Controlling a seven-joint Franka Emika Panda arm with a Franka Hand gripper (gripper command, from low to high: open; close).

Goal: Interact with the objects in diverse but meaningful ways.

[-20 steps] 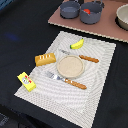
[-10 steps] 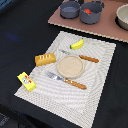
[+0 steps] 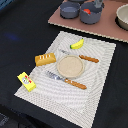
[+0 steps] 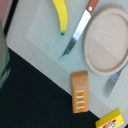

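Observation:
A yellow banana (image 3: 77, 44) (image 4: 61, 15) lies at the far edge of the striped placemat (image 3: 95, 95). An orange-brown bread loaf (image 3: 45, 59) (image 4: 80, 91) rests near the mat's edge on the exterior view's left. The yellow block with a red label (image 3: 26, 81) (image 4: 111, 120) sits at the mat's near corner on that side. A red tomato (image 3: 87, 11) shows inside a grey pot (image 3: 91, 15) at the back. My gripper's fingers are outside the exterior view. The wrist view shows no clear fingertips.
A round tan plate (image 3: 70, 65) (image 4: 107, 40) lies mid-mat with a knife (image 3: 81, 57) (image 4: 77, 32) beyond it and a fork (image 3: 67, 80) (image 4: 114, 82) in front. A second grey pot (image 3: 69, 9) and a pale bowl (image 3: 123, 17) stand on the pink board (image 3: 107, 29).

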